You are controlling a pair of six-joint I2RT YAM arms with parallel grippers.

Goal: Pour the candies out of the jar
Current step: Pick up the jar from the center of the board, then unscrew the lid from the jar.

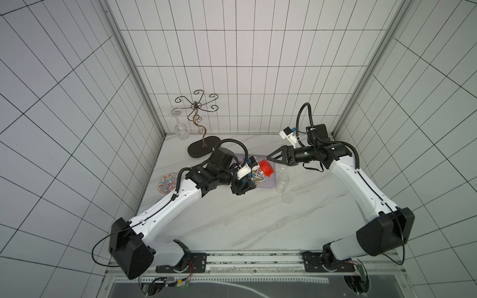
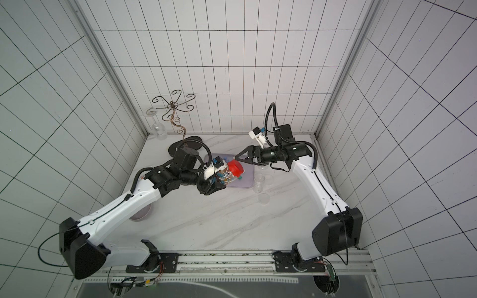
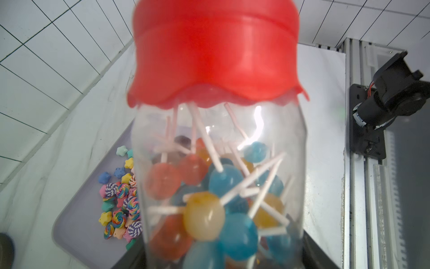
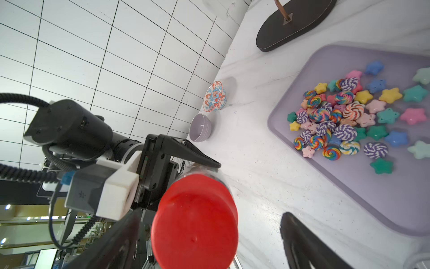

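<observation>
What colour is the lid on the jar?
Red. The lid shows best in the left wrist view.

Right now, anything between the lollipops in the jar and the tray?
Yes: the red lid caps the jar in the left pincer over the tray. The right pincer is open at the lid, not clamped.

Clear glossy plastic jar [image 3: 293, 144] w/ smooth red plastic lid [image 3: 216, 51]; shiny translucent lollipops [image 3: 204, 216]; matt lilac plastic tray [image 4: 372, 198]; polished marble-look worktop [image 1: 232, 219].
</observation>
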